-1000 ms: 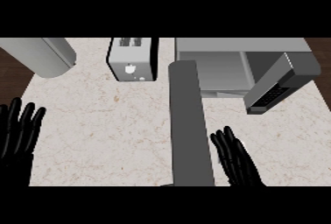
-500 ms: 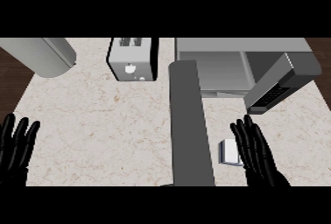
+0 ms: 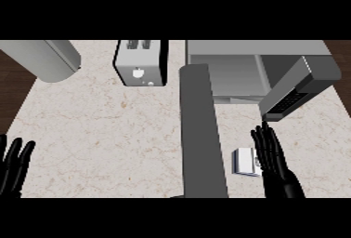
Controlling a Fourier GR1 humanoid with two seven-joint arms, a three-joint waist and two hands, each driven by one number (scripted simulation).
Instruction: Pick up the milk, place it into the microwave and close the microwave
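Reaching: right robot hand hangs beside the milk with fingers straight and close together, pointing away from the robot; nothing is held.
Milk: small white carton on the bench, just left of the right robot hand, apparently touching or nearly touching its fingers; I cannot tell which.
Why the hand sits there: judged from its position, it is lining up alongside the carton so the fingers can curl round it.
Microwave: grey microwave at the far right of the bench, cavity exposed; its door swings out on the left, leaving the opening free to take the carton.
Microwave door: tall grey bar runs from the microwave's left corner down to the near edge, just left of the milk.
Left robot hand: left robot hand rests at the view's lower left edge, fingers spread and upright.
Other things: toaster at the far middle; rounded grey vessel at the far left.
Progress: pickup not yet made.
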